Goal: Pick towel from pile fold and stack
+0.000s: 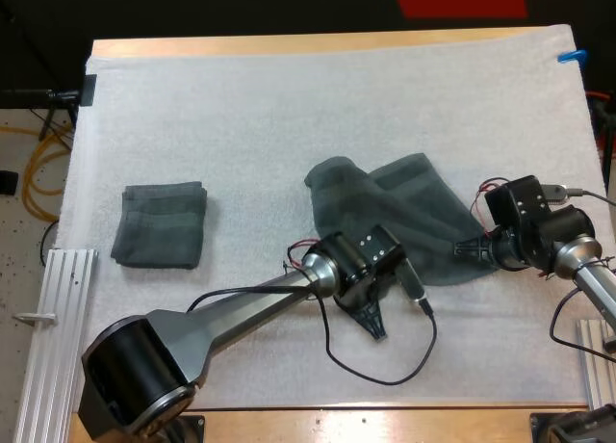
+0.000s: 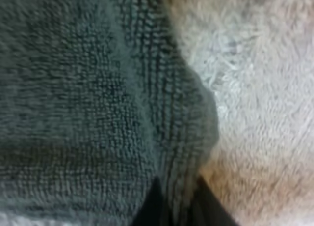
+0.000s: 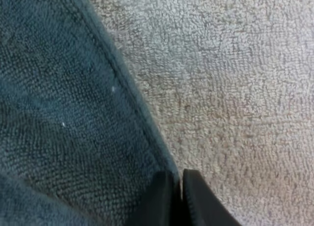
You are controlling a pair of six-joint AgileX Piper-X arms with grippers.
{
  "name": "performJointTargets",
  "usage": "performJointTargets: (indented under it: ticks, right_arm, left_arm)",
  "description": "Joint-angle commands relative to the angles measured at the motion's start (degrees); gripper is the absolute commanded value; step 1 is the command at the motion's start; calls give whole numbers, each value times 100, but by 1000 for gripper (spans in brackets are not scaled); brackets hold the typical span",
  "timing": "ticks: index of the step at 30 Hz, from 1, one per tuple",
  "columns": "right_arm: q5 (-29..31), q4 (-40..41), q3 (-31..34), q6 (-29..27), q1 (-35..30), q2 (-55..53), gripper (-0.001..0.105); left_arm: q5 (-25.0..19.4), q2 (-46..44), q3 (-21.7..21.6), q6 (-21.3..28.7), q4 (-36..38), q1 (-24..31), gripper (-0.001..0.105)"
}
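Left claw (image 2: pixel 177 189) pinching crumpled towel (image 2: pixel 73 88) hem, right claw (image 3: pixel 179 177) clamped on its edge

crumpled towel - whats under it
White mat shows all around the crumpled towel, so it lies on that. Anything beneath its folds is covered and cannot be seen. The left tool and right tool each pinch its edge.
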Motion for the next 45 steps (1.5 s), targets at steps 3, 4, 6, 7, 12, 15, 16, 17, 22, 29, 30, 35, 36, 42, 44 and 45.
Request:
performJointTargets:
  ticks: [3,4,6,7,12,15,16,17,22,29,30,35,36,42,44,45]
  right_arm:
    - [1,45,0,-61,-15,-159,0]
    - [10,45,0,-66,-15,-233,0]
    - [13,24,0,-65,-15,-396,0]
    - [13,5,0,-65,-15,-498,0]
    - [24,47,-210,-260,-15,-1142,0]
    - [5,49,-555,-364,-15,-1531,0]
    - [-9,49,-706,-355,-15,-1634,0]
    - [-47,49,-883,-330,-15,-1749,0]
    - [-995,472,-1952,-170,53,-1948,0]
    - [-1000,1400,-3040,-151,656,-1961,0]
    - [-1000,1535,-3088,-151,727,-1961,0]
    - [-1000,2445,-3291,22,1104,-1973,0]
    - [-1000,2545,-3298,47,1149,-1973,0]
    - [-1000,3580,-3301,322,1648,-1985,0]
    - [-1000,3873,-3301,401,1831,-1985,0]
    - [-1000,3910,-3301,456,1869,-1985,0]
  left_arm:
    - [75,-383,-373,-16,115,-10,0]
    - [75,-496,-475,-7,171,-2,0]
    - [75,-696,-651,3,270,25,0]
    - [75,-795,-728,2,320,55,0]
    - [75,-1288,-1016,10,631,343,0]
    - [75,-1658,-1173,16,829,630,0]
    - [75,-1788,-1231,35,889,732,0]
    - [75,-1922,-1297,62,967,841,0]
    - [386,-2571,-1704,110,1219,1265,0]
    - [680,-3157,-2230,110,1614,1295,0]
    - [680,-3194,-2264,110,1714,1295,0]
    - [680,-3415,-2319,110,2460,1295,0]
    - [680,-3448,-2319,110,2573,1295,0]
    - [924,-3720,-2319,72,3442,1295,0]
    - [1064,-3802,-2319,70,3699,1295,0]
    - [1076,-3825,-2319,70,3742,1295,0]
